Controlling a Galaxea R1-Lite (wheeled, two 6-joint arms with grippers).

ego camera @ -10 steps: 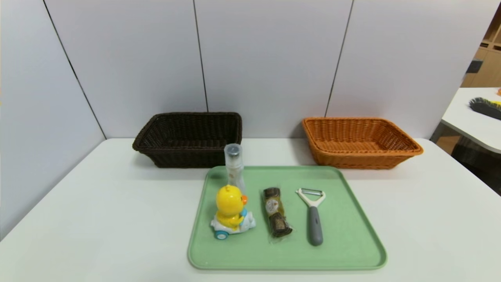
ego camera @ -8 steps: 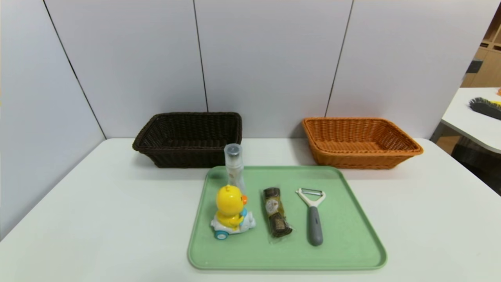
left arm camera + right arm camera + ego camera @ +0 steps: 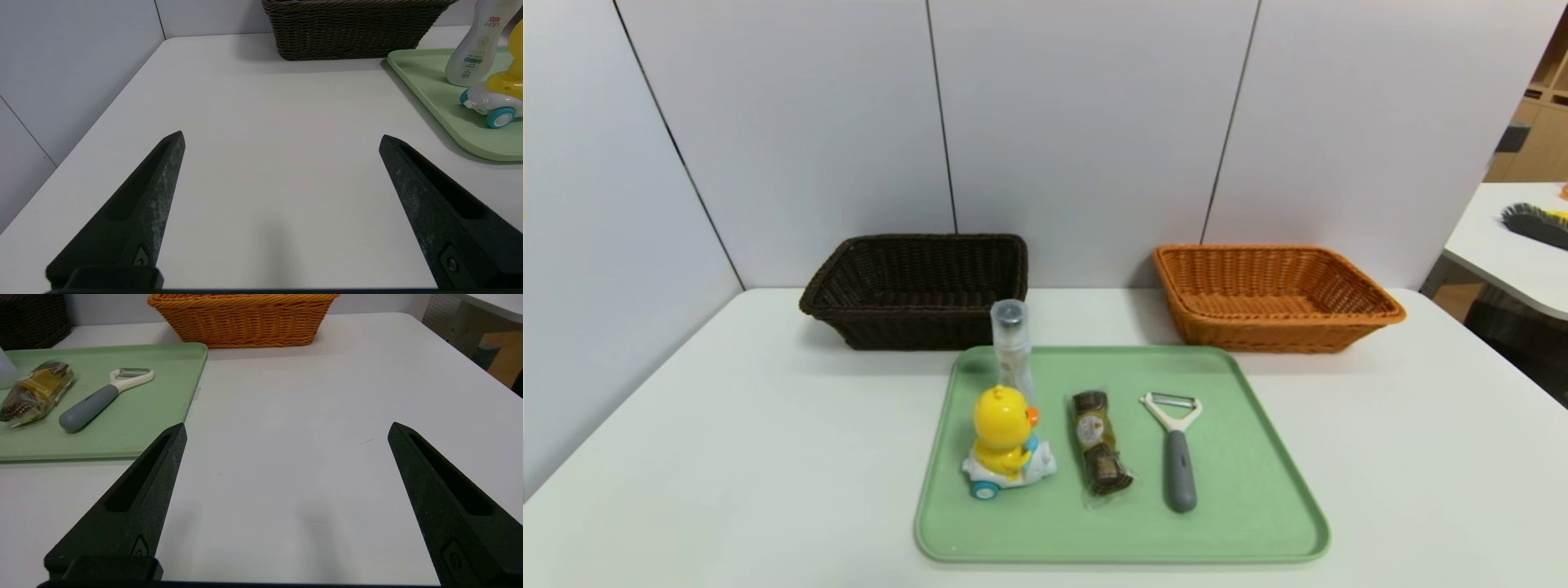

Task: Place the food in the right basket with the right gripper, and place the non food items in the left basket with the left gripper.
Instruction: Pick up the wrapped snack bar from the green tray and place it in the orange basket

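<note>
On the green tray lie the wrapped dark brown food, a yellow duck toy on a wheeled car, a clear bottle with a grey cap, and a white peeler with a grey handle. The dark brown left basket and the orange right basket stand behind the tray. My left gripper hovers open over bare table left of the tray. My right gripper hovers open over bare table right of the tray. Neither shows in the head view.
The white table ends at grey wall panels behind and on the left. A second table with a black brush stands off to the right.
</note>
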